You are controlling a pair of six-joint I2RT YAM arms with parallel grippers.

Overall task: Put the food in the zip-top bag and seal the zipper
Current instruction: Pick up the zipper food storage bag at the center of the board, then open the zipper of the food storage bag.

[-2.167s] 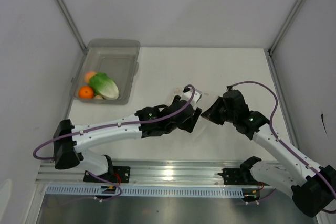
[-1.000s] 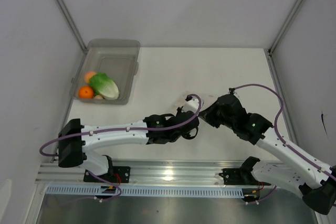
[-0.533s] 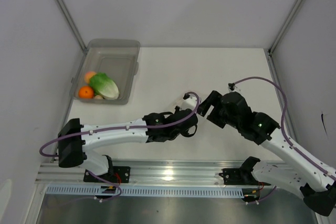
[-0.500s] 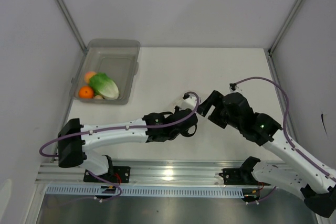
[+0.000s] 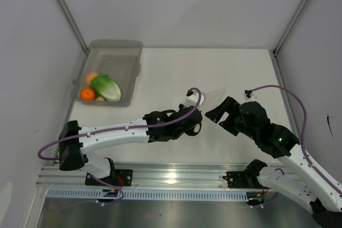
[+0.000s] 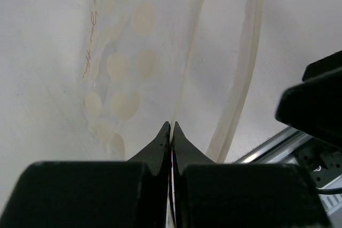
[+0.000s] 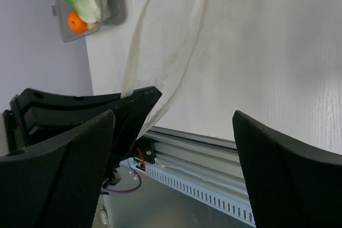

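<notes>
A: Checking hazards: bin (image 5: 120, 46) sits far left and the bag (image 7: 171, 41) mid-table, well apart. The food (image 5: 107, 87) lies in the bin.
B: Left gripper (image 6: 171, 131) is clamped on thin bag film and may slip. Right gripper (image 7: 172, 132) has its jaws apart and holds nothing, so the mouth could sag shut.

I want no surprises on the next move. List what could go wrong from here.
1. The left gripper pinches only a sliver of the zip-top bag at its tips; the film may slip out.
2. The right gripper is open, holding nothing, so the bag's mouth may sag shut.
3. The lettuce lies in the bin at far left; reaching it could drag the bag.
</notes>
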